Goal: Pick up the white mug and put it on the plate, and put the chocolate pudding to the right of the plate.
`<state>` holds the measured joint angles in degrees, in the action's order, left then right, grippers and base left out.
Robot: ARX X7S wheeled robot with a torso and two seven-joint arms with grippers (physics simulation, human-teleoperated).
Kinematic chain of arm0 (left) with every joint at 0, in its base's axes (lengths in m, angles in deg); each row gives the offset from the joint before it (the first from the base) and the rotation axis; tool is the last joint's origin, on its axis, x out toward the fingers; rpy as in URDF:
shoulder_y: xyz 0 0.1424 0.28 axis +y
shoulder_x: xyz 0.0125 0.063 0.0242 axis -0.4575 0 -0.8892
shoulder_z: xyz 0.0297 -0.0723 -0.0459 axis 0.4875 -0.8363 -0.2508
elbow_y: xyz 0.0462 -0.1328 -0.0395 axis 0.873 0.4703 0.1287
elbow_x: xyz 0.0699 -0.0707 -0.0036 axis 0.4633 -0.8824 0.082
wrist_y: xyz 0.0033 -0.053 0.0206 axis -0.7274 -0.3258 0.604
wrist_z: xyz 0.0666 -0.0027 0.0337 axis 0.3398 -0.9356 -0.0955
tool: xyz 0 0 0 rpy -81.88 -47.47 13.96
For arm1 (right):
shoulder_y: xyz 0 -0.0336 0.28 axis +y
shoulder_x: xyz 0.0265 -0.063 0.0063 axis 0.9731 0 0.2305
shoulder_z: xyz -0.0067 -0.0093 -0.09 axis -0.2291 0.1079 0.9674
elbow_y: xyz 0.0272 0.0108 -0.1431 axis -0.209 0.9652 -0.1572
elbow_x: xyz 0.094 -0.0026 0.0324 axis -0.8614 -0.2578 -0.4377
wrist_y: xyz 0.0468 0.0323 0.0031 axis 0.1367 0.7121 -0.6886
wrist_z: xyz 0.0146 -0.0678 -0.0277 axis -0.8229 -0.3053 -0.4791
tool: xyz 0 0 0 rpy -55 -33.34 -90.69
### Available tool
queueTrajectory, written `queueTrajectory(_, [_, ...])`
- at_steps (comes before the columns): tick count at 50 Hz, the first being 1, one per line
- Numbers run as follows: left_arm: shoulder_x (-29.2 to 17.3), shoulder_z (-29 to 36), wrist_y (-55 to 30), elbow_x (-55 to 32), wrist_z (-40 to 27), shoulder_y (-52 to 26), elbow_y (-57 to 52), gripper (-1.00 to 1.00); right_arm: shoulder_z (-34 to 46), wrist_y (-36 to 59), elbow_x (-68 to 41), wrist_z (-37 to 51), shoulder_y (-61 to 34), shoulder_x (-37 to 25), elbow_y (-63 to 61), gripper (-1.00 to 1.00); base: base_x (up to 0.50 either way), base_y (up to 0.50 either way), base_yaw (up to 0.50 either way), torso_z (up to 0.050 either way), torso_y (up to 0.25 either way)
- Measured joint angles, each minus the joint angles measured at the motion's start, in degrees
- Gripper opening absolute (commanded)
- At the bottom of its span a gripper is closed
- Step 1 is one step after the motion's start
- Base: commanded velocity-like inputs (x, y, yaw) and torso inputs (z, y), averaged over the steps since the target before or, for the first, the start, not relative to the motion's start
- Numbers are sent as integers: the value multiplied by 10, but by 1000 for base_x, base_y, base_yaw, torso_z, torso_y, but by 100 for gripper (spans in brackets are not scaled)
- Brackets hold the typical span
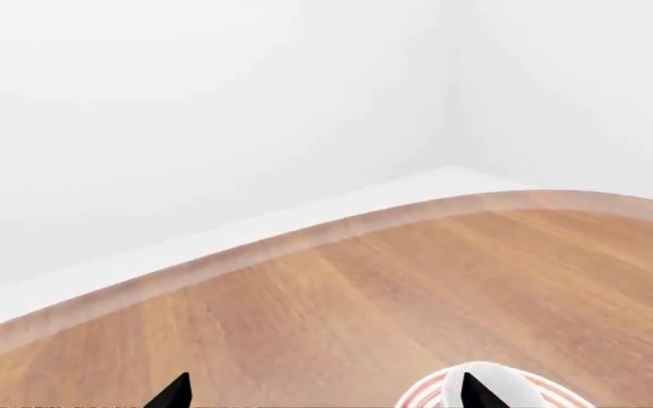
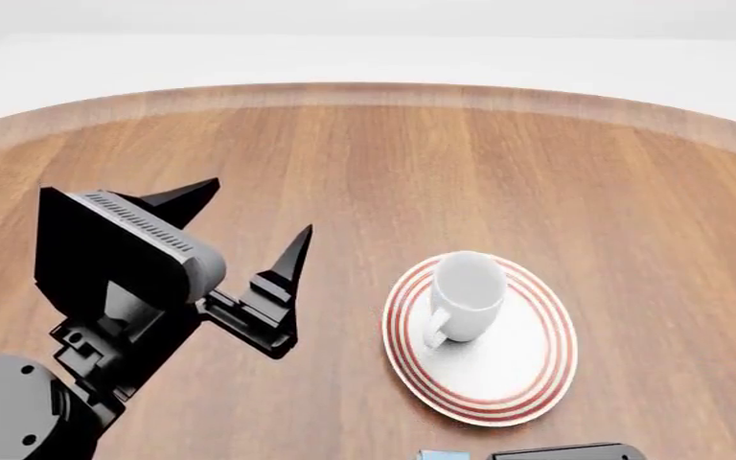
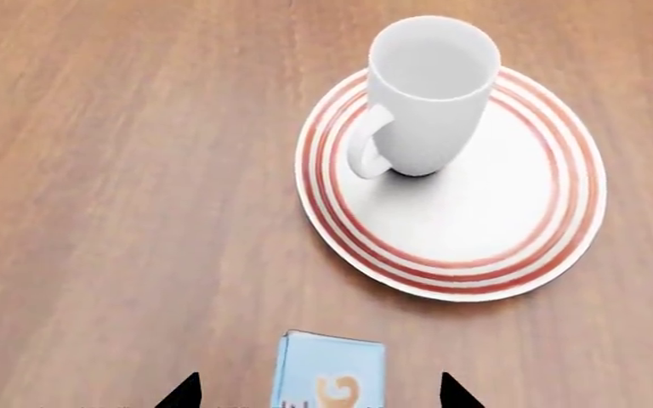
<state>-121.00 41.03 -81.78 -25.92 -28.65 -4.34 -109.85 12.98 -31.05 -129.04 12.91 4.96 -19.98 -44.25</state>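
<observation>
The white mug stands upright on the plate, handle toward me, right of the table's middle. My left gripper hovers open and empty to the left of the plate. In the left wrist view that gripper shows only its tips, with the plate and the mug at one fingertip. The chocolate pudding lies flat on the wood, nearer to me than the plate and mug. It sits below my open right gripper. The pudding barely shows at the head view's lower edge.
The round wooden table curves away to its far edge, with white floor and walls beyond. A dark part of my right arm shows at the head view's lower edge, just in front of the plate.
</observation>
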Motion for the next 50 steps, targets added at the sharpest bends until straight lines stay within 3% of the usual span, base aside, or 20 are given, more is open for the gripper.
queueTrajectory(50, [14, 2, 11, 4, 5, 22, 19, 100, 0, -26, 84, -102, 73, 12, 57, 100, 0, 0, 0, 0, 0])
